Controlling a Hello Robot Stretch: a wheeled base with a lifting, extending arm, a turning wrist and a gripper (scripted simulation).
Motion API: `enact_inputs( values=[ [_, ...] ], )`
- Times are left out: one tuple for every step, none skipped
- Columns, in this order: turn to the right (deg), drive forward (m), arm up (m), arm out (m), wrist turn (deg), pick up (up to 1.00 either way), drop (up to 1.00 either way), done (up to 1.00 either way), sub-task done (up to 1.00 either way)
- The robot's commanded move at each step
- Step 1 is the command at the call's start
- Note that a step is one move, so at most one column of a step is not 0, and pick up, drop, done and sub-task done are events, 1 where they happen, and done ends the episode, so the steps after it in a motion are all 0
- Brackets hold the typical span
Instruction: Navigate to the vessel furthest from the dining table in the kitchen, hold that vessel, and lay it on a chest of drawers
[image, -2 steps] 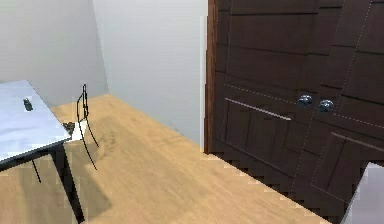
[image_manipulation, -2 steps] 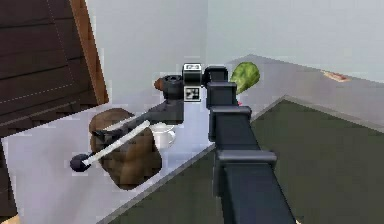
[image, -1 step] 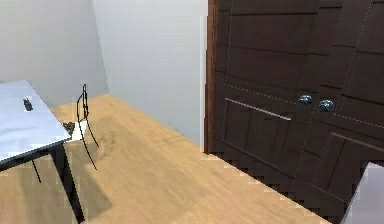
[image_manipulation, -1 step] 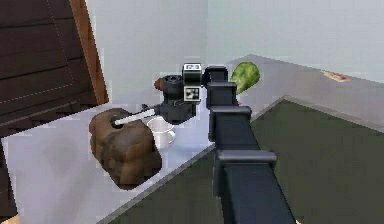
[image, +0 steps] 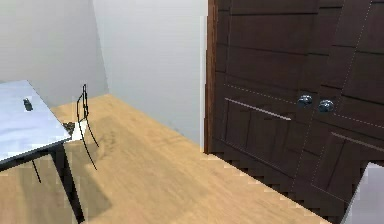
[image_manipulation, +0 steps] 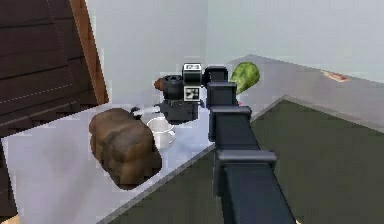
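Forward view: grey table (image: 30, 125) at left, thin dark chair (image: 85, 120) beside it; dark double doors (image: 290, 100) at right.
Arm side view: arm (image_manipulation: 235, 140) over grey counter (image_manipulation: 60, 165); white vessel (image_manipulation: 160, 128) on counter, between brown loaf (image_manipulation: 125, 148) and gripper (image_manipulation: 170, 108); gripper's spread and load cannot be told; green round item (image_manipulation: 245, 75) farther out.

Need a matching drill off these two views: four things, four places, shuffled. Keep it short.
Things:
1. brown loaf
2. green round thing
3. thin dark chair
4. two round knobs

Places:
A. on the dark double doors
B. on the grey counter, left of the arm
C. beside the pale table
D. just right of the arm's far end

Pairs: 1-B, 2-D, 3-C, 4-A.
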Motion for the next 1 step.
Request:
enact_inputs(
  values=[
    [0.0, 0.00, -0.16, 0.00, 0.0, 0.00, 0.00, 0.00, 0.00]
  ],
)
